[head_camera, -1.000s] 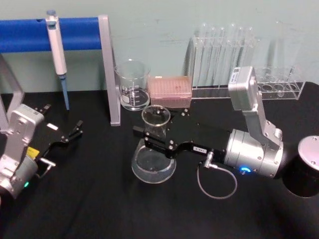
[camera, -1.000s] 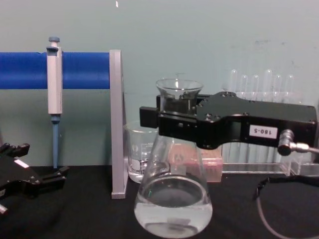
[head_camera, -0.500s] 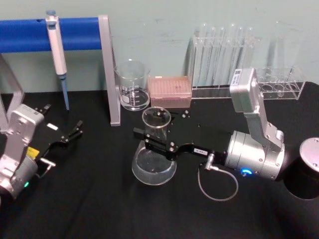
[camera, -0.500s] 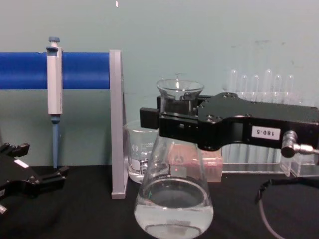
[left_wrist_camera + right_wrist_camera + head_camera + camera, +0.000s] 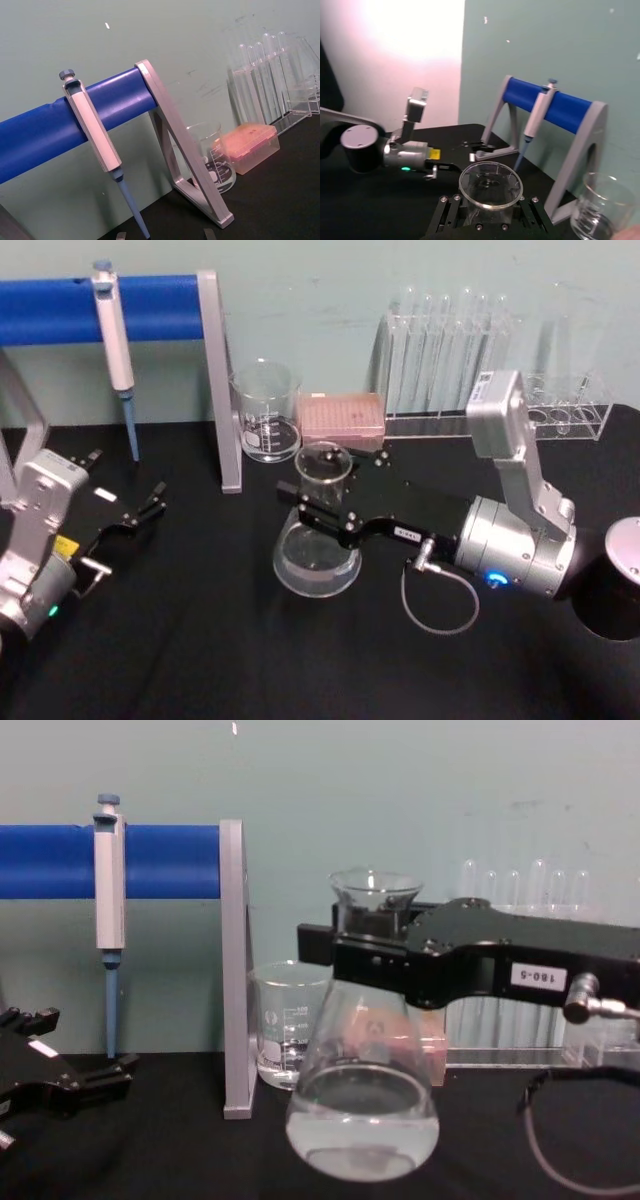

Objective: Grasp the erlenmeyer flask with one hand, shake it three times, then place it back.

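- The erlenmeyer flask, part-filled with clear liquid, hangs well above the table, near the beaker.
- The right hand is clamped round its neck.
- The grasp looks done and the shaking at least begun; setting down appears left.
- The left hand lies parked, jaws apart.

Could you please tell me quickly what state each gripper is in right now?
Left gripper: open, holding nothing, parked on the left side.
Right gripper: closed on the neck of the erlenmeyer flask.
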